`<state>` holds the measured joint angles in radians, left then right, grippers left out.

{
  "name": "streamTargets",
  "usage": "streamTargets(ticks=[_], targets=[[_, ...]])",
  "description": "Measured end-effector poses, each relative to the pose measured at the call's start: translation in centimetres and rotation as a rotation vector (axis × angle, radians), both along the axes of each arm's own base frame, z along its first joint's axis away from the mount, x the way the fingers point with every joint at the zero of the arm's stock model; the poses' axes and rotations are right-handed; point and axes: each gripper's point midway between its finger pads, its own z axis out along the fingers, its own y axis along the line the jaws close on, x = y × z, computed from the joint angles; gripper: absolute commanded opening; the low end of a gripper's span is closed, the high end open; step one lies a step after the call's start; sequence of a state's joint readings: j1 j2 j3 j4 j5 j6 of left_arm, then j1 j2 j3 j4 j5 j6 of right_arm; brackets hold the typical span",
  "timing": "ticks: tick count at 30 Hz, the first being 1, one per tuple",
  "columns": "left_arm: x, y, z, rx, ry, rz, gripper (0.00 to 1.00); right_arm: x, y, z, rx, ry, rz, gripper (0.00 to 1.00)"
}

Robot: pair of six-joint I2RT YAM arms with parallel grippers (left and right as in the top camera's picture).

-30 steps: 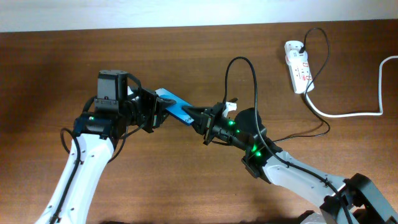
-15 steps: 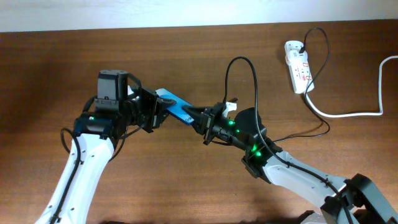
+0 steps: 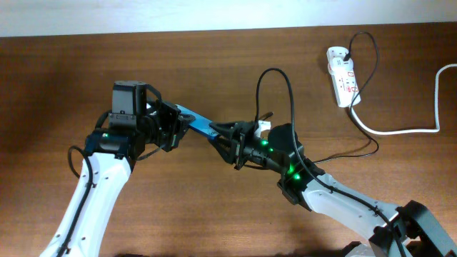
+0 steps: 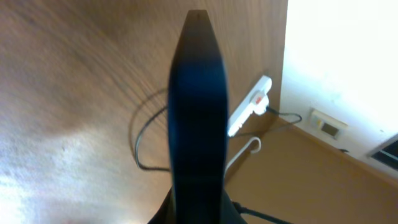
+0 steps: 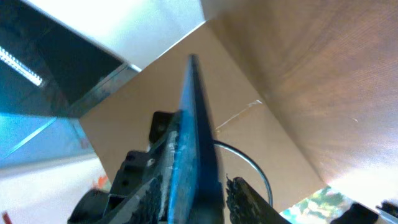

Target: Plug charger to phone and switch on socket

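Brown wood table [image 3: 57, 86], white wall along the far edge. Both arms meet mid-table, with the phone [image 3: 198, 123] raised between them, tilted and off the surface.

The left gripper [image 3: 173, 127] is clamped tight on the far end of the phone. Its wrist view shows the phone edge-on, running straight out from the jaws. The right gripper [image 3: 223, 139] is at the other end with its fingers [image 5: 245, 199] apart, one on each side of the phone's edge. You can't tell whether the pads touch it.

The right arm's own cable arcs up over its wrist; the charger cable lies on the table. The connector tip can't be made out in any view, so you can't tell whether it is seated in the port.

The socket [image 3: 342, 75] lies flat at the far right, well away from both arms. Its thick white cord [image 3: 400, 131] trails off the right edge.

Step, as a judgement: handing the phone from the right gripper to the left, with the right just letting go. The switch hasn't been touched, so call it roughly mid-task.

Next, back the right gripper off the phone and go for the charger cable. Then, unless the connector is already in, you need to grip it and line it up with the port while the left arm holds the phone steady. Once it is in, back the right arm off without snagging the cable loop, then reach to the socket and press its switch. The main risk is dropping or shifting the phone as the right gripper lets go.
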<state>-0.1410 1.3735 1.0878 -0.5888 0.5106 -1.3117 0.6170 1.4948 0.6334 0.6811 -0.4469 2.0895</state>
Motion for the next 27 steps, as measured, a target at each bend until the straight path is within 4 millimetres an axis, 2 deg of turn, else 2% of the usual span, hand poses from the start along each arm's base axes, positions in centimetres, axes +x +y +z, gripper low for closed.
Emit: streamTargets(ticks=[5,7,9,11,12,13,15,18,21,23,24,25,27], targets=[[0.2,1.1,-0.9,0.132,-0.064,-0.051,0.00,-0.9,-0.7,-3.9,-0.110,0.151,0.002,0.54],[0.2,1.4,-1.3,0.177,-0.085,-0.080,0.00,-1.4,-1.1,-5.2,-0.165,0.183,0.004,0.61],[0.3,1.9,-1.6,0.243,-0.124,-0.126,0.00,-1.7,-1.3,-6.1,-0.227,0.139,0.031,0.73],[-0.3,2.5,-2.4,0.311,-0.121,-0.173,0.00,-1.5,-1.1,-5.5,-0.283,-0.032,0.081,0.96],[-0.8,2.9,-2.9,0.354,-0.110,-0.204,0.00,-1.4,-1.0,-5.1,-0.334,-0.168,0.118,0.99],[-1.0,3.1,-3.1,0.379,-0.116,-0.225,0.00,-1.5,-1.0,-5.2,-0.394,-0.278,0.154,0.99],[-1.5,3.4,-3.5,0.415,-0.109,-0.260,0.00,-1.7,-1.7,-6.8,-0.531,-0.381,0.212,0.98],[-2.3,3.7,-4.1,0.447,-0.091,-0.305,0.00,-2.5,-4.4,-11.0,-0.800,-0.433,0.300,0.98],[-3.0,3.8,-4.5,0.465,-0.075,-0.338,0.00,-2.8,-5.8,-12.4,-0.926,-0.482,0.351,0.98],[-3.1,3.9,-4.6,0.473,-0.074,-0.350,0.00,-3.3,-6.7,-12.2,-0.978,-0.498,0.382,0.99],[-3.1,3.9,-4.6,0.476,-0.077,-0.355,0.00,-3.4,-7.2,-11.2,-1.000,-0.513,0.389,0.98],[-3.1,3.9,-4.6,0.478,-0.078,-0.358,0.00,-3.6,-7.8,-9.3,-1.024,-0.523,0.386,0.98],[-3.1,4.0,-4.6,0.484,-0.081,-0.363,0.00,-4.2,-10.2,-4.3,-1.099,-0.519,0.355,0.98]])
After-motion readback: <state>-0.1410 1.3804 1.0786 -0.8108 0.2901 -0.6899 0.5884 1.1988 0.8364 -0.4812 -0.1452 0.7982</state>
